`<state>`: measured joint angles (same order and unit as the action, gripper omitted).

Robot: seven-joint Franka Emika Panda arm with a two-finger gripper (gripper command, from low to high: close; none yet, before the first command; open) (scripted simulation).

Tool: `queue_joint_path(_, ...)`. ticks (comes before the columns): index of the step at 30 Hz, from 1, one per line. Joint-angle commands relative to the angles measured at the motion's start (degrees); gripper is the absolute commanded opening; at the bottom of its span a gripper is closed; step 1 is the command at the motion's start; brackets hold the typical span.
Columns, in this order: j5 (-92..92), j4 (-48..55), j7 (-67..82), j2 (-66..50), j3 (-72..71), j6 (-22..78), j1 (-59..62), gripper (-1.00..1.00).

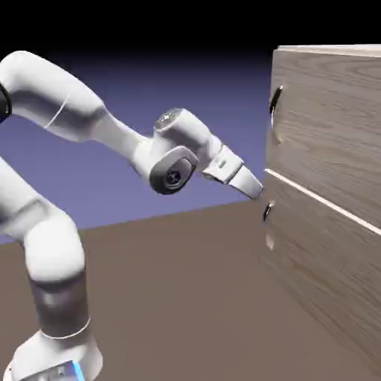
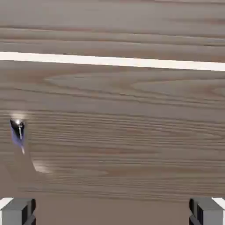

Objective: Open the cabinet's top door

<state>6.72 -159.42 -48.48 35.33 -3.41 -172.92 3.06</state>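
The cabinet (image 1: 327, 201) fills the right side of the exterior view, a big box of grey-brown wood grain standing on the brown table (image 1: 178, 298). Its front is split by a thin pale line (image 1: 320, 201). Above that line is the top door (image 1: 327, 111), shut flush with the front, its small dark curved handle (image 1: 275, 100) near the edge closest to the arm. Below the line sits the lower panel (image 1: 320, 275), which has a dark handle of its own (image 1: 267, 212).

The gripper (image 1: 257, 190) points at the cabinet's near edge, just about level with the pale line — below the top door's handle and just above the lower one. It is close to the wood, but whether it touches cannot be told. In the hand view the two grey fingertips (image 2: 17, 211) stand far apart at the bottom corners, spread wide with nothing between them — the hand is released and holds nothing. That view is filled by wood grain, with the pale line (image 2: 112, 61) running across the upper part and a small dark shiny handle (image 2: 17, 131) at the left.

Nothing stands between the gripper and the cabinet front; behind the arm is only the blue-violet backdrop (image 1: 149, 82)
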Motion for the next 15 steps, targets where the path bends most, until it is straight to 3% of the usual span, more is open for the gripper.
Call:
queue_joint_path(1,2.5,0.59,-2.23,0.99,-1.27,0.4,1.39,0.0)
queue_joint_path(15,37.39,8.82,-33.47,14.84,-18.98,6.02,20.82,0.0)
